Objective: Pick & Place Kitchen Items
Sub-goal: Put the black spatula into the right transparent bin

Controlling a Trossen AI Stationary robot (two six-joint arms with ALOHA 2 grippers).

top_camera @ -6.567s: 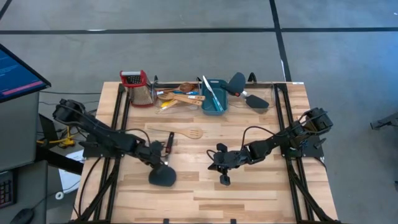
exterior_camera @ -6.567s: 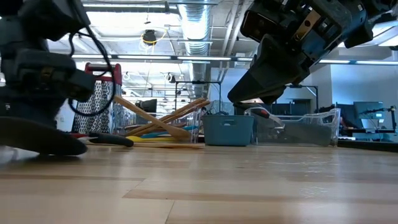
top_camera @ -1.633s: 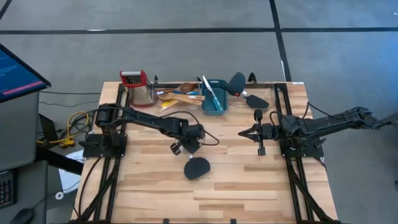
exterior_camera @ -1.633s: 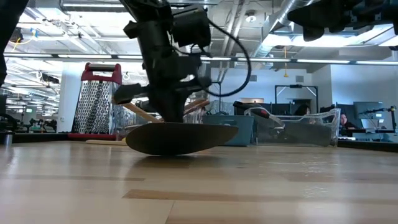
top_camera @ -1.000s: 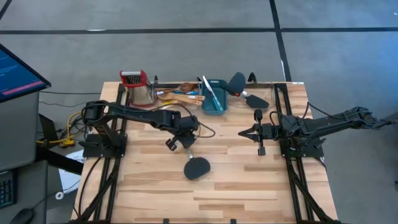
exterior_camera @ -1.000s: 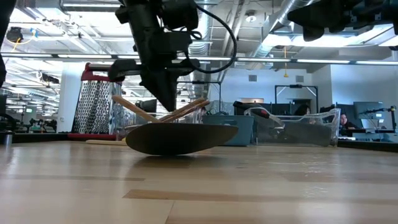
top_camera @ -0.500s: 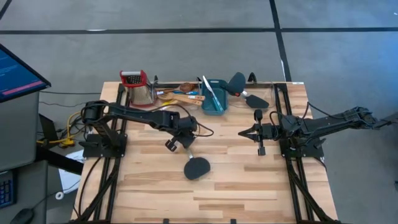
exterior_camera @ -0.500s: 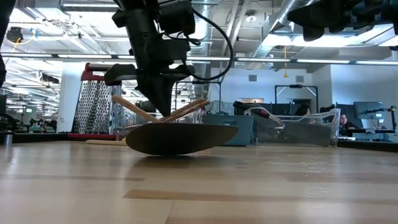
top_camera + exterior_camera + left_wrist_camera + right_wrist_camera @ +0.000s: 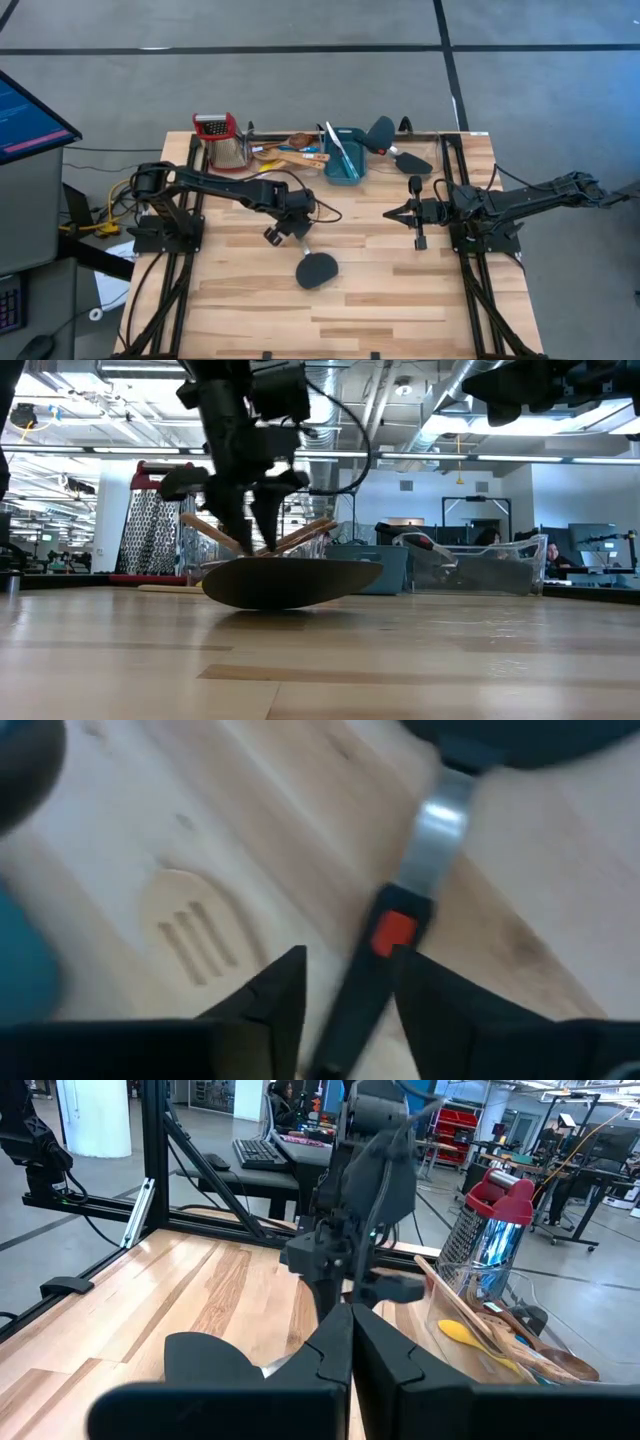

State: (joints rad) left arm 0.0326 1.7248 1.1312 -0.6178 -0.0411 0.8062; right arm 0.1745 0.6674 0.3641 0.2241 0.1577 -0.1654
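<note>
A black spatula lies on the table's middle, its broad head [image 9: 316,270] flat on the wood and its handle [image 9: 385,945] running back toward my left gripper. My left gripper [image 9: 290,228] hangs open over that handle. One finger [image 9: 280,995] stands on each side of it, and the low view shows the fingertips [image 9: 268,520] spread apart just above the head [image 9: 290,582]. A pale wooden slotted spatula [image 9: 195,932] lies beside the handle. My right gripper [image 9: 390,213] waits shut above the table's right half. More utensils [image 9: 285,152] lean in a clear bin at the far edge.
Along the far edge stand a red-topped grater [image 9: 225,140], a teal tub [image 9: 343,155] and a clear bin holding black spatulas [image 9: 395,152]. Black frame rails [image 9: 190,200] run down both table sides. Bare wood lies toward the near edge.
My left gripper has opened and let go of the black spatula's handle, staying over it in nearly the same place. The spatula lies where it did, head on the table.
</note>
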